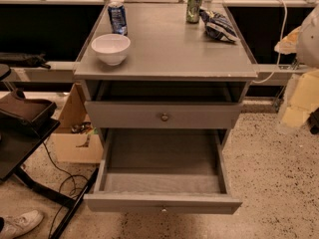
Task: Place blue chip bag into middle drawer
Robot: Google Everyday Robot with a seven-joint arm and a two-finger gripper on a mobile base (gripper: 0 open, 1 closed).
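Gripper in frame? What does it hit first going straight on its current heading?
Gripper is in view at the right edge, beside a white rounded part, likely the arm; it is not moving, so heading cannot be told. Closest to it: the front right corner of the cabinet top.

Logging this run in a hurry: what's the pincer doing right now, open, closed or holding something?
Pincer: open, holding nothing. The chip bag lies on the cabinet top, with nothing gripping it.
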